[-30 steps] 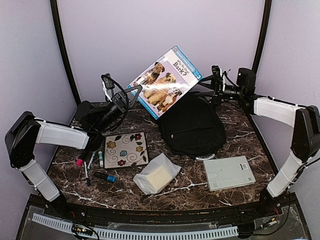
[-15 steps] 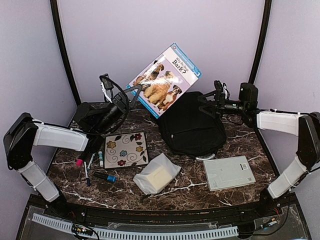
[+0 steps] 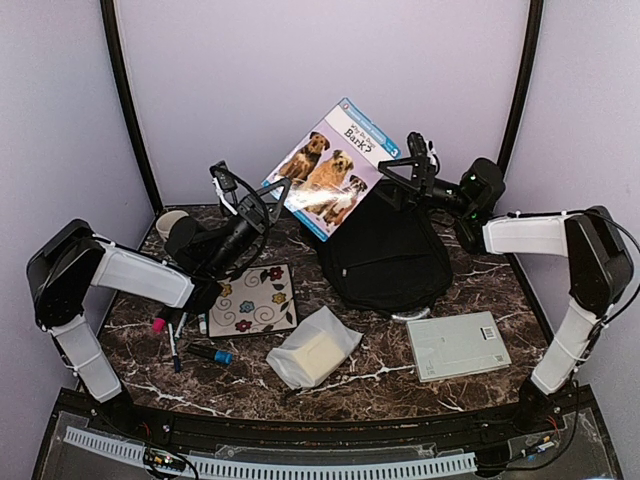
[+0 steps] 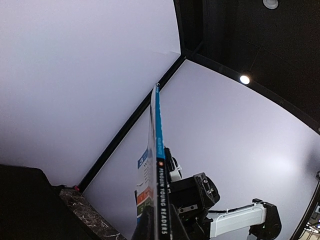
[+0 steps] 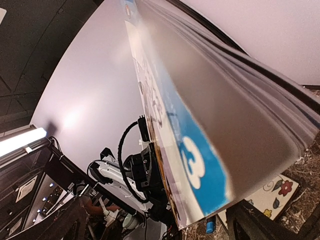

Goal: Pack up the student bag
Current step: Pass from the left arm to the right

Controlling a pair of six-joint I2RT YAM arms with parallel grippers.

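the student bag (image 3: pixel 385 262) lies flat on the marbled table (image 3: pixel 400 385), at the back and a little right of the middle, black, with one zip line running across its face. neither pincer touches it. the right pincer (image 3: pixel 400 165) hangs in the air above the bag's far edge, its arm reaching in from the right. the left pincer (image 3: pixel 274 190) is raised off to the bag's left, over the table and not over the bag.

between the two pincers a book (image 3: pixel 333 168) with dogs on its cover is held up, tilted, its lowest corner hanging just above the bag's far left corner. the left pincer is pinched on the book's lower left edge; its wrist view shows the book (image 4: pixel 159 165) edge-on, rising from the bottom of the frame. the right pincer's jaws are spread wide. in its wrist view the dark fingers (image 5: pixel 55 220) stand far apart, with the book's (image 5: pixel 200 165) upper right corner, the one marked 3, between them. whether either finger touches the book cannot be told.

in front of the bag lies a pale grey flat box (image 3: pixel 457 345). left of that is a clear plastic bag (image 3: pixel 312 350) with something pale yellow inside. further left are a flowered tile (image 3: pixel 250 298) and several markers (image 3: pixel 178 328).
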